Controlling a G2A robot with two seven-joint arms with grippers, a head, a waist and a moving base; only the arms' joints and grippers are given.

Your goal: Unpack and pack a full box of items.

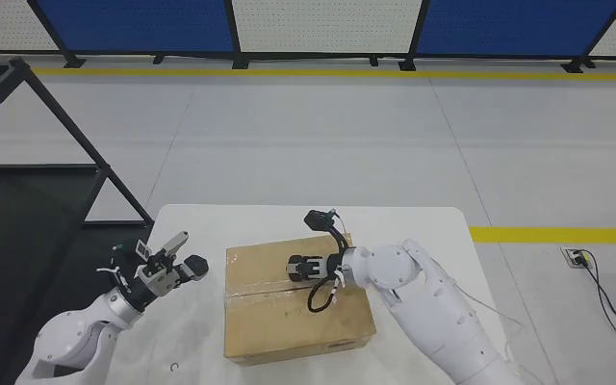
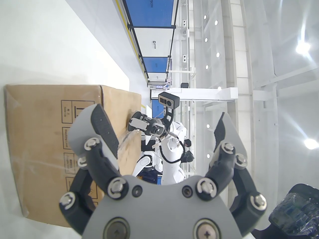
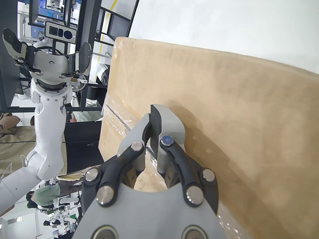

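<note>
Taped box (image 1: 289, 322), right pincer (image 3: 152, 118) closed atop

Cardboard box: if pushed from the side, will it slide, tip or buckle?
Probably slides: the cardboard box is low and wide, flat on the smooth table. Likely holds shape: its flaps are shut under clear tape and the walls look square. Weight unclear, since the contents are hidden.

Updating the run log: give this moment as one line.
box: closed, taped, on table | right end effector: shut, at tape seam atop box | left end effector: open, beside box
</note>
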